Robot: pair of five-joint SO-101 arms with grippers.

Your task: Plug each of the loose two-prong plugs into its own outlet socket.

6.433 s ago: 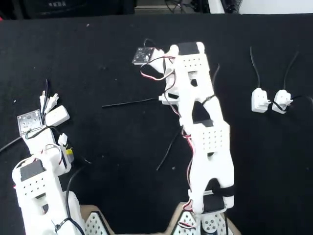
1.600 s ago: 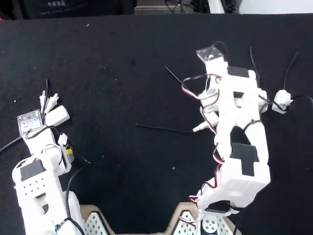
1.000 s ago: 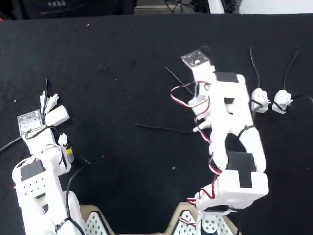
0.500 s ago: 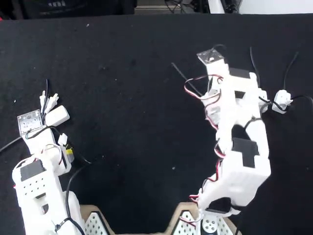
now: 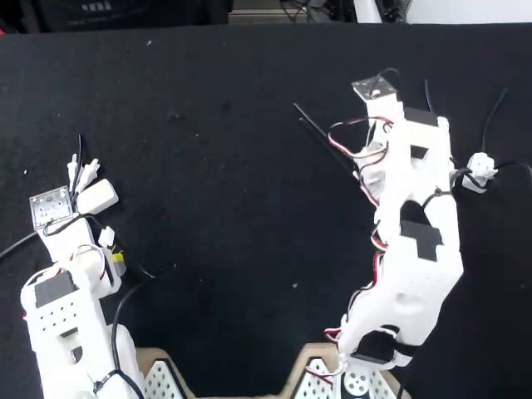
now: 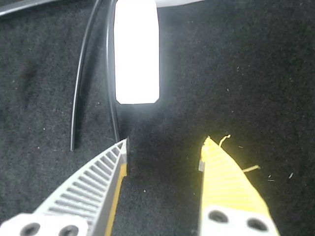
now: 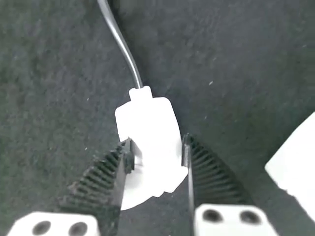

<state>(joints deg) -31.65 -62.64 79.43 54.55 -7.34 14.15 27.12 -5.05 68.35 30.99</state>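
Observation:
My right gripper [image 7: 156,143] is shut on a white two-prong plug [image 7: 147,128], whose black cord [image 7: 120,44] runs away from the fingers. In the high view the right arm [image 5: 416,208] stretches to the table's right side, and a black cord [image 5: 320,133] trails out from under it to the upper left. A white outlet piece [image 5: 480,169] sits just right of that arm. My left gripper [image 6: 165,142] is open at the table's left, with a white rectangular block [image 6: 136,51] lying just beyond its fingertips; the same block [image 5: 98,195] shows in the high view.
Thin black cords [image 6: 81,88] run beside the white block. Another white piece [image 7: 295,157] pokes in close beside the held plug. The black cloth [image 5: 208,208] covers the table between the arms. The far table edge [image 5: 249,23] meets a cluttered background.
The right arm has swung from the table's middle to the right side, dragging a black cord with it and now covering one white piece there. The left arm has stayed still.

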